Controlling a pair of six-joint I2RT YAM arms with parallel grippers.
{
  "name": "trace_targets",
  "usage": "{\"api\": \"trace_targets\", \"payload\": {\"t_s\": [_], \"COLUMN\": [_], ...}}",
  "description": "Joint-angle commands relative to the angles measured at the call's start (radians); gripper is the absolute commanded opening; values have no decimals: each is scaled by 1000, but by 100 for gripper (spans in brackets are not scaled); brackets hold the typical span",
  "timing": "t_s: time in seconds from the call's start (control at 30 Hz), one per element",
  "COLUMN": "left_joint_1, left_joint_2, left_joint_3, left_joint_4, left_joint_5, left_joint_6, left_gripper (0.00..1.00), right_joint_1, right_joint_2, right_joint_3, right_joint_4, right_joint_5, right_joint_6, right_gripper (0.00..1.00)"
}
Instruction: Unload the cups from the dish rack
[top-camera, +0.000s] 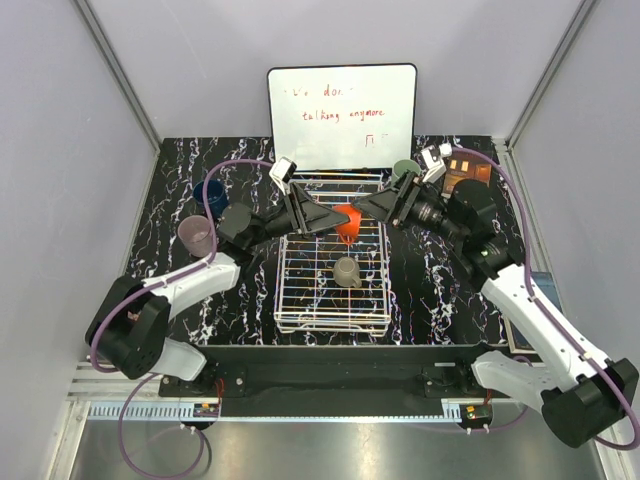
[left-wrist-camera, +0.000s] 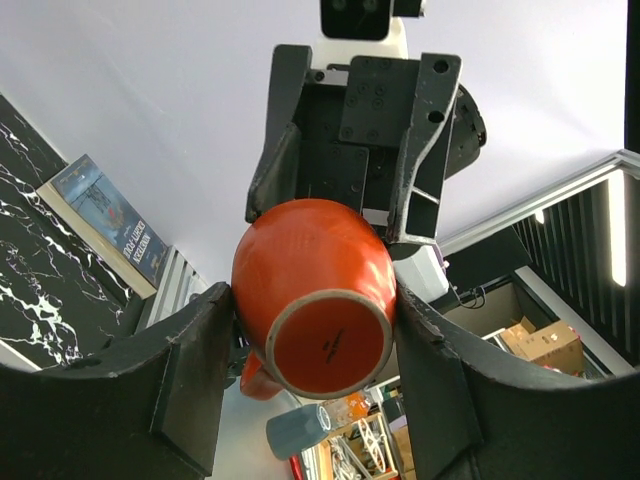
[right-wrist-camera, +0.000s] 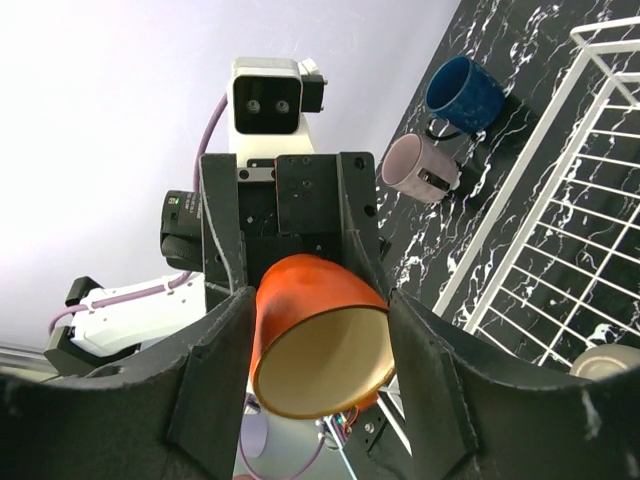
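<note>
Over dish rack (top-camera: 331, 323), left fingers (left-wrist-camera: 190, 385) gripping orange-red mug (left-wrist-camera: 318, 290), right fingers open near it (taupe mug (top-camera: 347, 271) below)

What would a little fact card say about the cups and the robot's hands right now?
orange mug: up in the air over the dish rack, held by the left gripper
left gripper: shut on the orange mug, at its base end
right gripper: part open by the orange mug, at its rim end
taupe mug: the only one inside the dish rack
blue mug: on the table, left of the rack
pink mug: on the table, near the blue mug
green mug: on the table, by the rack's back right corner
</note>
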Motion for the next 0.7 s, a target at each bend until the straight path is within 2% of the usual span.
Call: {"api": "trace_targets", "payload": {"t_s": [0.0, 0.27, 0.37, 0.5, 0.67], "left_joint_1": [-15, -18, -15, -13, -15], "left_joint_2": [15, 54, 64, 69, 69], "left_joint_3": [16, 24, 32, 43, 44], "left_joint_4": [77, 92, 95, 83, 63], "left_joint_5": [21, 33, 33, 29, 30], "left_joint_6": [24, 24, 24, 33, 44], "left_gripper": [0, 0, 0, 0, 0], "right_joint_1": [3, 3, 5, 3, 5], "right_joint_2": [42, 81, 56, 12, -10], "right_joint_3": [37, 46, 62, 76, 83], "right_joint_4": [137, 183, 129, 27, -21], "right_joint_5": [-83, -161, -161, -125, -100], "right_joint_6": [62, 94, 68, -4, -30], "right_gripper": [60, 50, 52, 59, 69]}}
